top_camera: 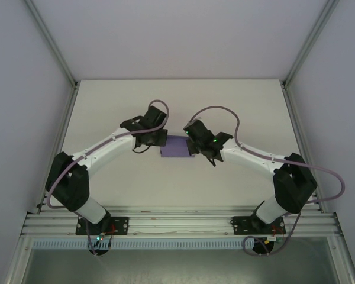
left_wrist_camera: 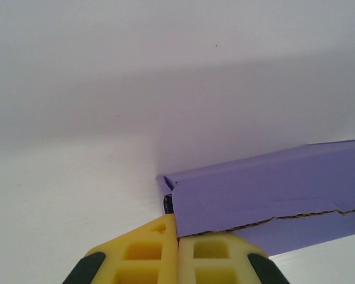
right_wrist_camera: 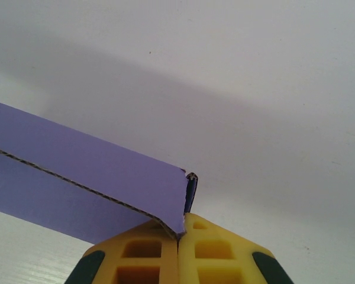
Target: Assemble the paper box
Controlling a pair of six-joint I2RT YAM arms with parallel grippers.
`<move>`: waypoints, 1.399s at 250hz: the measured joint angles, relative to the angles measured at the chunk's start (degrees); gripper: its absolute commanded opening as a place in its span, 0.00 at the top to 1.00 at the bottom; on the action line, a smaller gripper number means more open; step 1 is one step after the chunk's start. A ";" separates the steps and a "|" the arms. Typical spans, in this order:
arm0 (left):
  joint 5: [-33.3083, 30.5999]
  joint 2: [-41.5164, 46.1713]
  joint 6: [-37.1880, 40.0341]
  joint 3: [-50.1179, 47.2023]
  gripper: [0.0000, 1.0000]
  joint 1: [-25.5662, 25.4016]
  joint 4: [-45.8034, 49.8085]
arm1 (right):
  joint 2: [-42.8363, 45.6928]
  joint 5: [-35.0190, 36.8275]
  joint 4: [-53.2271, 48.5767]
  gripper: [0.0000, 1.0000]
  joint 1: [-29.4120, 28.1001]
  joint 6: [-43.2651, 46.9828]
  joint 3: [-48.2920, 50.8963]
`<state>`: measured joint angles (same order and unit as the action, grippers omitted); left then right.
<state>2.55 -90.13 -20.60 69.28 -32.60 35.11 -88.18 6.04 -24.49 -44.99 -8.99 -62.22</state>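
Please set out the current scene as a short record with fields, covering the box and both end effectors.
item: purple paper box, partly folded, between the two arms over the white table
left end effector: shut, yellow fingers pinching the box's left corner
right end effector: shut, yellow fingers pinching the box's right corner
box detail: a raw cut edge runs along one panel in both wrist views
resting or lifted: cannot tell
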 measured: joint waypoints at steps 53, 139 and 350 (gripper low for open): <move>-2.27 -0.13 1.88 0.22 1.00 -0.81 0.94 | 0.00 0.00 0.02 1.00 -0.04 0.17 0.00; -2.38 4.44 -1.44 -10.73 1.00 -1.88 -12.00 | 1.22 0.46 5.64 1.00 -0.02 0.48 3.78; -6.88 6.73 -2.36 -20.09 1.00 -3.41 -28.65 | 12.74 -14.78 16.39 0.41 5.05 -0.26 11.21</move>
<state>-4.34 -83.40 -22.96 49.19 -36.01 6.46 -75.44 -8.73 -8.10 -39.94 -9.26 -51.00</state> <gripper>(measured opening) 0.064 0.592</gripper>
